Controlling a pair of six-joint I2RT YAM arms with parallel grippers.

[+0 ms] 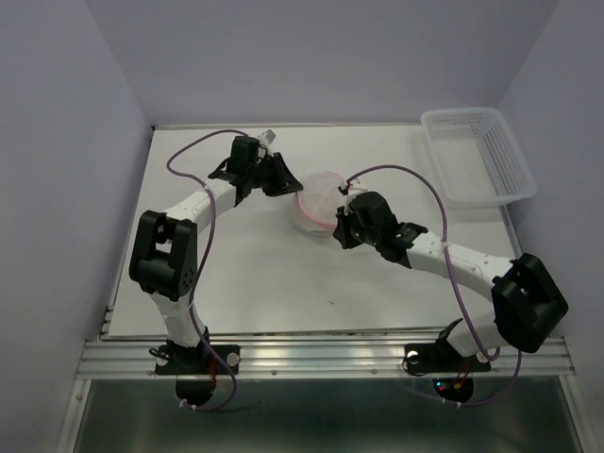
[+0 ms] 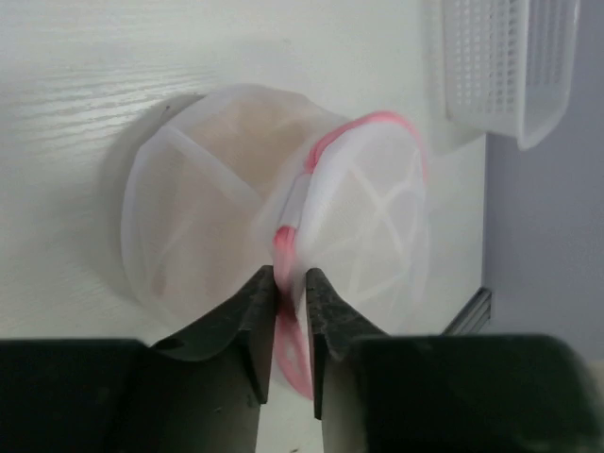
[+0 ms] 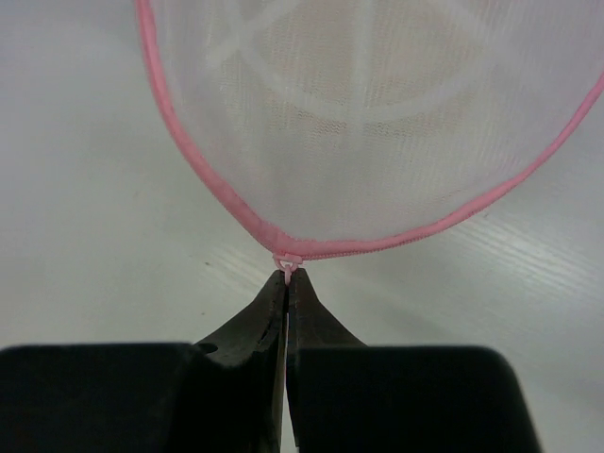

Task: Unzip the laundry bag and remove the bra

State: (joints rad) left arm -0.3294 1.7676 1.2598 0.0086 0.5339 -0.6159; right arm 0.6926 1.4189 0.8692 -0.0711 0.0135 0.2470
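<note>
The laundry bag point(image 1: 319, 202) is a round white mesh pouch with pink zipper trim, on the table between both arms. It also shows in the left wrist view point(image 2: 236, 203) and the right wrist view point(image 3: 377, 123). My left gripper point(image 2: 290, 283) is slightly open around the pink trim at the bag's left side point(image 1: 286, 182). My right gripper point(image 3: 286, 276) is shut on the small pink zipper pull point(image 3: 286, 260) at the bag's right edge point(image 1: 342, 226). The bra point(image 2: 241, 127) shows only as a faint tan patch through the mesh, inside the bag.
A white plastic lattice basket point(image 1: 477, 156) stands at the table's back right corner; its corner shows in the left wrist view point(image 2: 510, 66). The white table point(image 1: 255, 274) is bounded by walls at left, back and right.
</note>
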